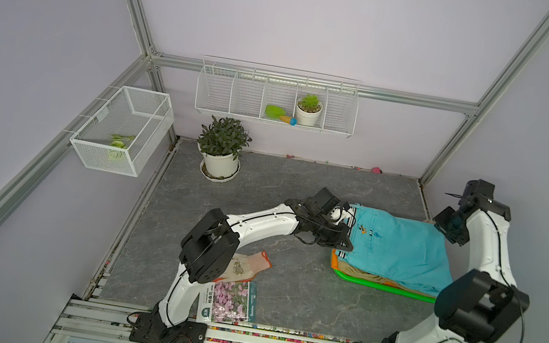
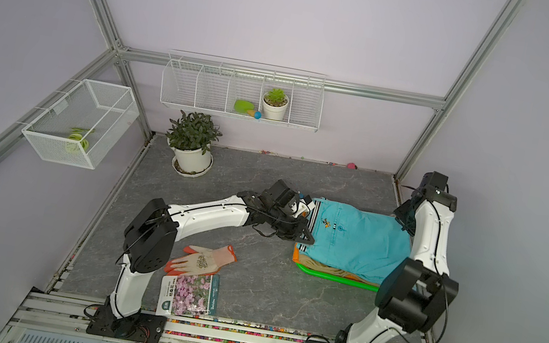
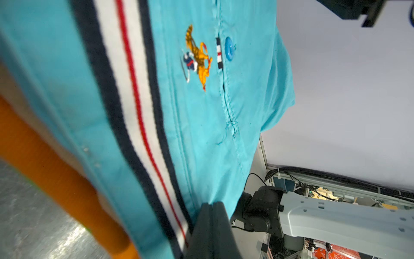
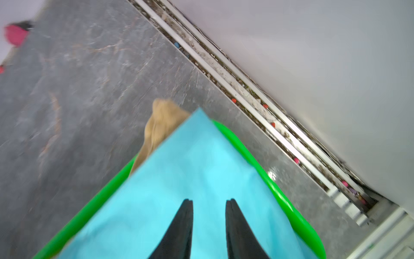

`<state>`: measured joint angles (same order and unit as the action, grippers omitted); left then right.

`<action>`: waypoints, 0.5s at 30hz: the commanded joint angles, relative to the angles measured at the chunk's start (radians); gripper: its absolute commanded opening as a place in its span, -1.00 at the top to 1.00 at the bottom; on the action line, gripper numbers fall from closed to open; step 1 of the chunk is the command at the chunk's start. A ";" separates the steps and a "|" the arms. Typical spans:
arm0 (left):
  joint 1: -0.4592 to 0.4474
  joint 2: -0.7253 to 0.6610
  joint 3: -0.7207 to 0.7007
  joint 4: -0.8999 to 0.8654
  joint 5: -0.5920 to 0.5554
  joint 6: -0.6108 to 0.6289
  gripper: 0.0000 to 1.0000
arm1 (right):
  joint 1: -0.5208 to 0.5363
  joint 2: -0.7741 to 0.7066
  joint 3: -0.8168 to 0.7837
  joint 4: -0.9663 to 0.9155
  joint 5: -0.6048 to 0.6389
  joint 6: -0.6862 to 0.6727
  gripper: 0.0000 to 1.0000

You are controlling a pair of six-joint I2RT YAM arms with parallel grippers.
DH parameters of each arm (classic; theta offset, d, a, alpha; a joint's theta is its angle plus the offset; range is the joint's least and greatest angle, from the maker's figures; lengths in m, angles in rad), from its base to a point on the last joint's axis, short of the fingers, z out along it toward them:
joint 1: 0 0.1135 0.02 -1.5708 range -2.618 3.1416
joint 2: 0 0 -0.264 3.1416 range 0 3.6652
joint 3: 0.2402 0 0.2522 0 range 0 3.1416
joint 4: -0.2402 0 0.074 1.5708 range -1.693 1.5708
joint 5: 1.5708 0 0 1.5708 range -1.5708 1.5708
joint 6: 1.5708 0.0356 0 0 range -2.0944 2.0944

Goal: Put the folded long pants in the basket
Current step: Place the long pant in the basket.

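In both top views we see folded turquoise cloth trousers (image 1: 400,248) lying uppermost in the bright green plastic basket (image 1: 378,285), right of centre; the left wrist view shows our left gripper (image 3: 211,204) clenched against their striped waistband (image 3: 134,101); the right wrist view, our right gripper (image 4: 209,200) released above them.

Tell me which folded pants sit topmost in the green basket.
The turquoise pants with the striped waistband: they cover the pile, while the orange pants and khaki pants show only as edges beneath them.
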<state>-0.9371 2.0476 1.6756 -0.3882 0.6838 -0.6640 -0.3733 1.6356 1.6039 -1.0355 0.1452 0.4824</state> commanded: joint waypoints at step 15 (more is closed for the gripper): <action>-0.002 -0.040 -0.032 -0.009 -0.009 0.024 1.00 | 0.009 -0.141 -0.439 -0.086 0.286 0.096 0.49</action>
<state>-0.9371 2.0346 1.6901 -0.3992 0.6846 -0.6453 -0.3668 1.4605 1.1698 -1.0576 0.3294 0.5156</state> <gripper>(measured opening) 0.041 0.257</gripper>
